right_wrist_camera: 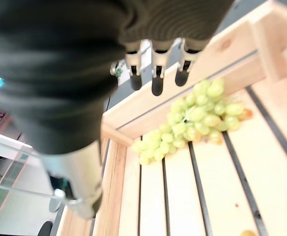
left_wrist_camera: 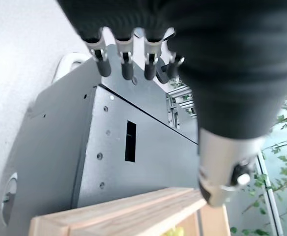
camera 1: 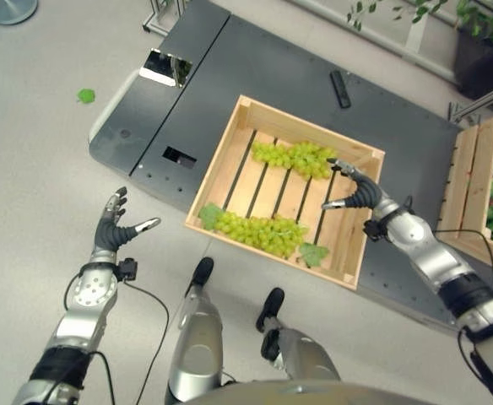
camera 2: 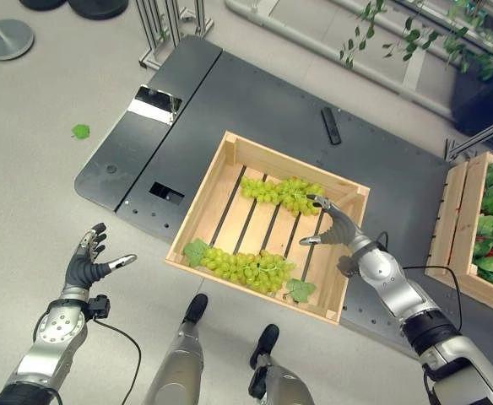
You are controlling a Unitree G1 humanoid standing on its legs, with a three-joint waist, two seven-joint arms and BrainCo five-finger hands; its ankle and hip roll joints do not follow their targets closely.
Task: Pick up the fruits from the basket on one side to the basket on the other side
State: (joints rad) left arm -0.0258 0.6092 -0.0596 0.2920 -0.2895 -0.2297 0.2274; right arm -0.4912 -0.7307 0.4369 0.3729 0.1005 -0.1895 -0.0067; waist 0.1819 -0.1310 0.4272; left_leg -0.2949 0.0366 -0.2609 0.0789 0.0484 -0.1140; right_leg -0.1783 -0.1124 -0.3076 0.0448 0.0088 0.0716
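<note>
A wooden slatted crate (camera 1: 221, 160) stands on the dark platform and holds two bunches of green grapes: one at its far side (camera 1: 295, 157) and one at its near side (camera 1: 259, 231) with leaves at each end. My right hand (camera 1: 358, 191) hovers open over the crate's right part, just right of the far bunch (right_wrist_camera: 197, 118), holding nothing. A second wooden crate (camera 1: 473, 190) at the right edge holds green leaves and some red fruit. My left hand (camera 1: 113, 229) is open above the floor, in front of the platform's left end, empty.
The dark grey platform (camera 1: 255, 76) carries a black remote-like bar (camera 1: 340, 88) behind the crate and a shiny plate (camera 1: 164, 67) at its left end. A green leaf (camera 1: 86, 95) lies on the floor. Round stand bases (camera 1: 6, 10) sit far left; plants at the back right.
</note>
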